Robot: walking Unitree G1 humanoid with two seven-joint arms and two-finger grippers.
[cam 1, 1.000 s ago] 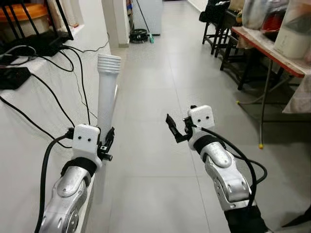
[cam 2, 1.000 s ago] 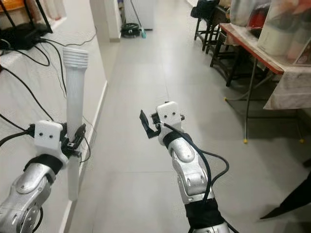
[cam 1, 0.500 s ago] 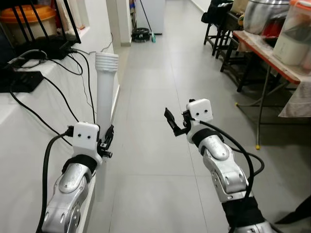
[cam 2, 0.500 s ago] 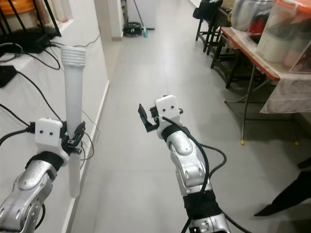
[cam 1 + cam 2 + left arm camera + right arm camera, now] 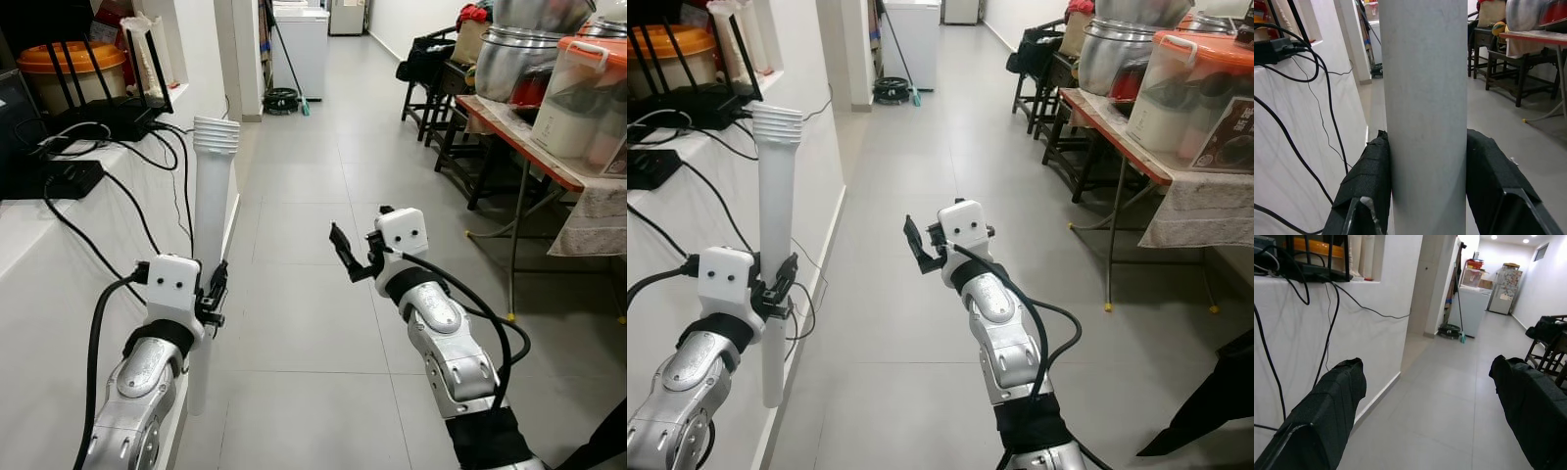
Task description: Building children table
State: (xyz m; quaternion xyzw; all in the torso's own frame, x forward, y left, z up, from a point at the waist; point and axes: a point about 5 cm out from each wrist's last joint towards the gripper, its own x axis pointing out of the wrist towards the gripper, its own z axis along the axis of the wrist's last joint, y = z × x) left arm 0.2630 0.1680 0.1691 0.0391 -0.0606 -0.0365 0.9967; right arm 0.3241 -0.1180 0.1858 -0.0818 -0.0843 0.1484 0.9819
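White table leg (image 5: 211, 196) — left hand (image 5: 214, 294)

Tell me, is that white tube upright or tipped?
Upright: the tube stands vertical in the left gripper, ribbed end up.

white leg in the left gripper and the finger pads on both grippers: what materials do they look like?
White leg: likely matte moulded plastic; uniform white, faint scuffs, ribbed rings at the top end. Left gripper pads: black woven-textured wrap, probably fabric tape or rubberised grip, matte. Right gripper pads: same black textured covering.
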